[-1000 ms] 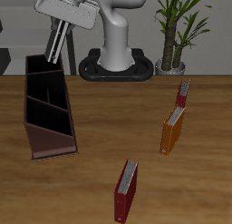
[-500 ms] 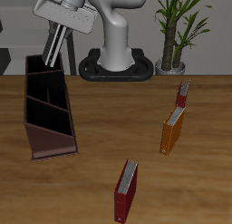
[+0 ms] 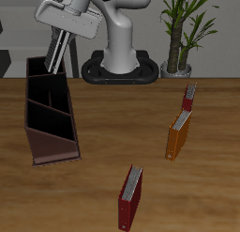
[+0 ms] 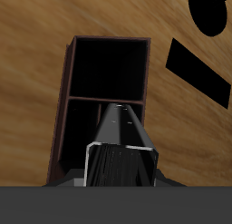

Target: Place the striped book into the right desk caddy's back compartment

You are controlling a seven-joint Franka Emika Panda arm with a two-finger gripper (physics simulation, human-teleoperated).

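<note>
The Franka arm's two-finger gripper (image 3: 62,40) hangs above the far end of the right desk caddy (image 3: 47,123), a long dark maroon-brown open-topped box with slanted side walls that stands lengthwise toward the table's front edge. Clenched between the fingers is the striped book (image 3: 54,50), a thin hardcover with black and pale grey-white stripes; it hangs tilted, its lower end pointing down toward the caddy's rear cell and stopping just above the rim. In the wrist view the same book (image 4: 120,144) runs away from the camera with its pale edge showing, and it reaches over the thin divider between two dark cells of the caddy (image 4: 65,101). The back compartment (image 3: 39,69), the end cell nearest the robot's base, lies just behind the book's lower end; the book's tip is not inside it.

Elsewhere on the wooden table (image 3: 103,170), a plain dark-red book (image 3: 131,196) stands upright near the front edge, well apart from the caddy. An orange book (image 3: 180,135) stands farther back on the other side, and a smaller dark-red book (image 3: 189,97) stands just behind it. A potted green plant (image 3: 184,29) sits behind the table beside the robot's white base (image 3: 122,48).
</note>
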